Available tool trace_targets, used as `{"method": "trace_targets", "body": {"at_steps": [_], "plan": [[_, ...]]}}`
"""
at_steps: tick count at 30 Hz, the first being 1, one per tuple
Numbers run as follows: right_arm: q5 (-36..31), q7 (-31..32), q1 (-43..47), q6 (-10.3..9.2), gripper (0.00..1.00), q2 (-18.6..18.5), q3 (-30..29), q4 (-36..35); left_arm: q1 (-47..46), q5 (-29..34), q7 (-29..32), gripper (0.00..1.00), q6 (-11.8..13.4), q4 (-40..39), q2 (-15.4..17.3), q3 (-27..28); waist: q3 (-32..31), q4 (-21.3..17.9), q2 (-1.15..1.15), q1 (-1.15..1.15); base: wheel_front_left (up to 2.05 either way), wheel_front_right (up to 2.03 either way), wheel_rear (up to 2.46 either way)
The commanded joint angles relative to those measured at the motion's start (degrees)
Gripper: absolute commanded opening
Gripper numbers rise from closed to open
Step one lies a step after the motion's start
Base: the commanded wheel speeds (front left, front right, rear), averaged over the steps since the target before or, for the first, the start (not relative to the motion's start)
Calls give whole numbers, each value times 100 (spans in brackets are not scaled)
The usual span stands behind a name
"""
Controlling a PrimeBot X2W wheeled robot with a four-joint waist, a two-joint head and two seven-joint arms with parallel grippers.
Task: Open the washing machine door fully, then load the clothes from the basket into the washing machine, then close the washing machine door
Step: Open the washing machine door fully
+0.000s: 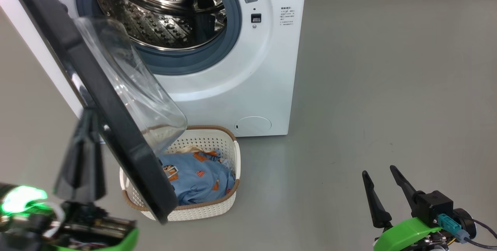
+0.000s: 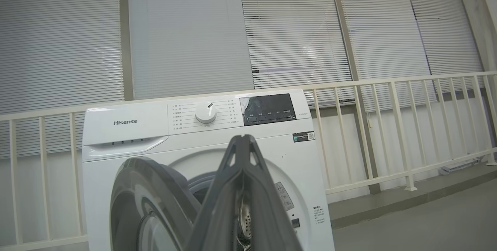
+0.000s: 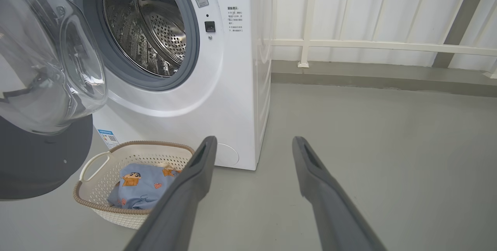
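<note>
The white washing machine (image 1: 264, 68) stands with its steel drum (image 1: 163, 6) exposed. The washing machine door (image 1: 116, 126), black-rimmed with a bulging glass bowl (image 1: 132, 88), is swung out toward me and hangs over the basket's left part. The cream basket (image 1: 209, 208) sits on the floor before the machine, holding the light blue clothes (image 1: 198, 177). My left gripper (image 1: 88, 113) is shut with nothing in it, its fingers pointing up just outside the door's rim; whether they touch it I cannot tell. My right gripper (image 1: 378, 171) stands open, low at the right, well apart from the basket.
A small round flap (image 1: 253, 125) sits low on the machine's front. Grey floor (image 1: 388, 88) stretches to the right of the machine. A white railing (image 2: 388, 126) with window blinds behind it runs along a low kerb (image 3: 369, 78) at the back.
</note>
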Motion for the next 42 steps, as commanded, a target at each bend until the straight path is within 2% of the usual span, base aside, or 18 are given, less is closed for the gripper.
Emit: {"method": "trace_targets", "body": {"at_steps": [1,4,5,7,12,17,24,33,42], "plan": [[16,-69,-92,9,100,-2,132,-114,-282,112,-21,0,-16,-229,159,24,5,-9,0,0,0,0,0],[7,-69,-90,9,100,-2,126,-112,-303,136,-21,0,-16,-340,225,-474,12,-16,0,0,0,0,0],[5,-69,-88,9,100,-2,129,-103,-303,122,-21,0,-16,-313,253,-814,14,-16,0,0,0,0,0],[6,-69,-90,9,100,-2,135,-99,-293,120,-21,0,-17,-262,274,-979,16,-19,0,0,0,0,0],[32,-69,-100,9,100,-2,164,-18,-293,-25,-21,0,-17,83,310,-1898,39,-22,0,0,0,0,0],[68,-69,-119,9,100,-2,185,96,-219,-148,-21,0,-17,584,288,-2360,46,-29,0,0,0,0,0],[101,-69,-139,9,100,-2,255,277,-169,-322,-21,0,-17,1282,269,-2502,94,-15,0,0,0,0,0],[170,-69,-186,9,100,-2,276,363,-139,-486,-21,0,-17,2275,152,-2161,143,-7,0,0,0,0,0],[227,-69,-231,9,100,-2,289,397,-482,-625,-21,0,-17,2807,152,-1956,226,9,0,0,0,0,0]]}}
